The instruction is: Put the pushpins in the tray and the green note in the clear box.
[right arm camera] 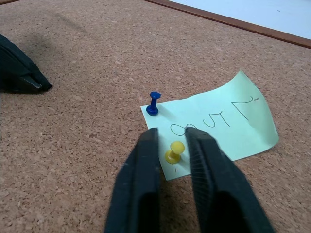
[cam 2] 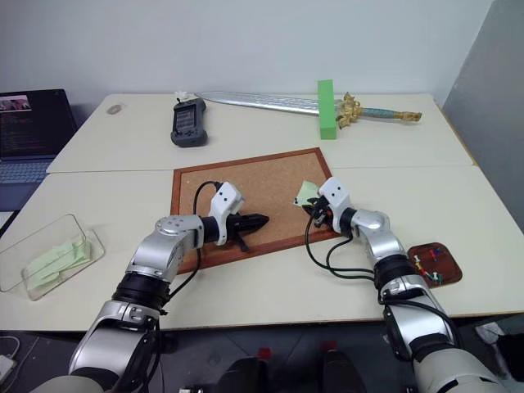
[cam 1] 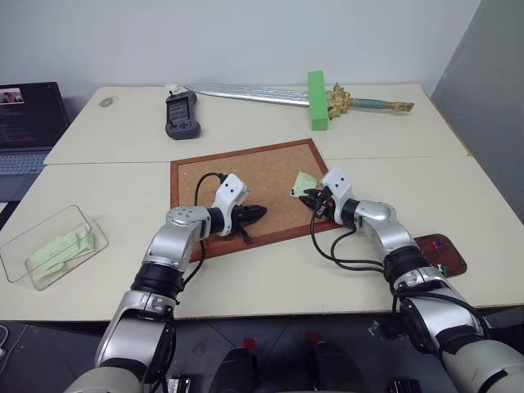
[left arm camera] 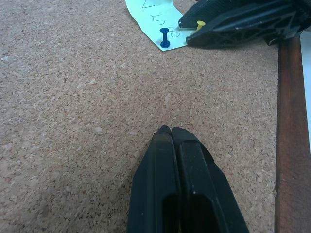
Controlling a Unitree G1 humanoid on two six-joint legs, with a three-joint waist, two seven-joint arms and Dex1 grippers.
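- The green note [right arm camera: 214, 128] lies on the corkboard [cam 1: 246, 176], near its right edge, with handwriting on it and its far edge curling up.
- Two pushpins stand in the note's near edge: a blue pin [right arm camera: 153, 103] at one corner and a yellow pin [right arm camera: 174, 152] beside it.
- The right end effector [right arm camera: 171, 141] straddles the yellow pin; its fingers [right arm camera: 146, 160] sit close on either side of the pin's head, a thin gap visible, so a firm pinch cannot be told.
- The left end effector [left arm camera: 169, 130] hovers low over bare cork, fingers pressed together and holding nothing, pointing toward the note.
- The tray [cam 2: 434, 264] sits on the tabletop [cam 1: 458, 188] by the right forearm, small coloured bits inside.
- The clear box [cam 1: 51, 246] stands at the tabletop's left edge, with pale green slips [cam 1: 61, 248] in it.
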